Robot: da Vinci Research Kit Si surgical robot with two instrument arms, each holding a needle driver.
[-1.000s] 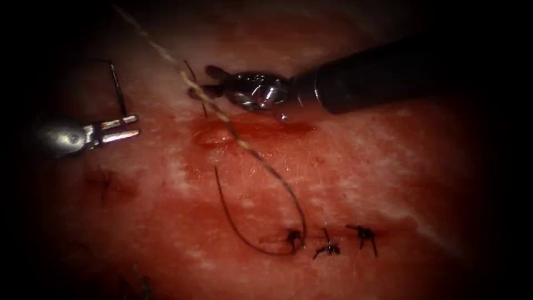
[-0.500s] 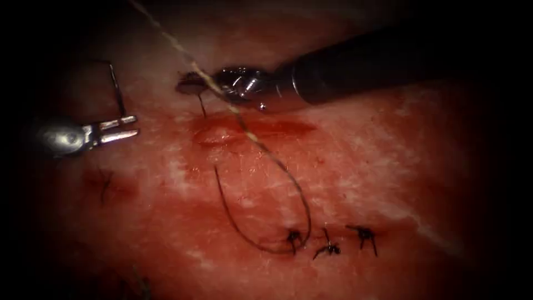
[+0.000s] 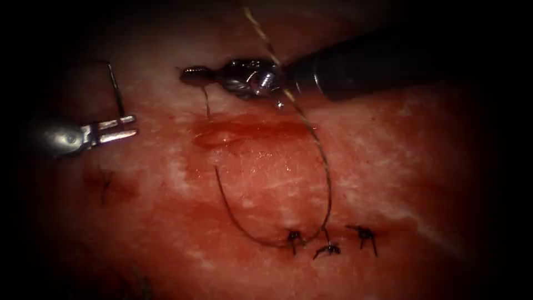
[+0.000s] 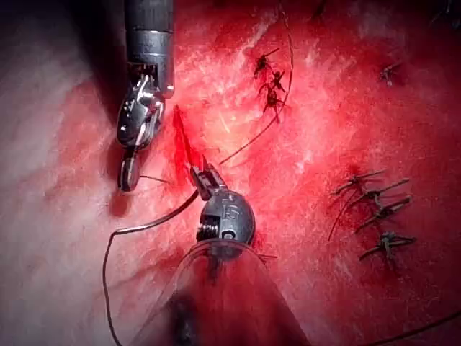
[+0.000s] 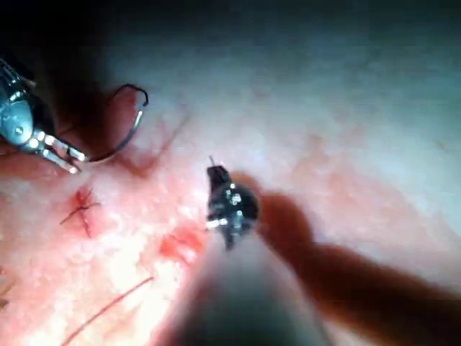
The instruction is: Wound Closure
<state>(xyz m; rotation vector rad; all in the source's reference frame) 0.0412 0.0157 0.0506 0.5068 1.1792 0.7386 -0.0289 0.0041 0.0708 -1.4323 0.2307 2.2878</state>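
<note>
Tissue (image 3: 388,166) takes up the endoscope view, with the open red cut (image 3: 250,130) seen just above centre and a row of knotted stitches (image 3: 327,247) at lower centre. The clearest change over the last second is found at the right tool (image 3: 189,75), entering from the upper right. Its jaws, spread a second ago, are now closed on the dark short tail (image 3: 206,103), which hangs from them toward the cut. The long pale thread (image 3: 325,178), formerly stretched from the stitches toward the upper left corner in front of those jaws, has been swung over. It is now laid across the tool's wrist and leaves the frame at upper centre. With the strand draped over the tool and the tail gripped, a knot throw is judged to be in the making, though no tightening is shown. The right shaft is held nearly level above the cut, its tip pointed toward the picture's left. The left tool (image 3: 133,126) has been kept unmoved at middle left, tip pointed right. Its jaws are clamped on the needle (image 3: 115,89) near one end. The curve is seen rising toward the upper left, apparently clear of the tissue.
</note>
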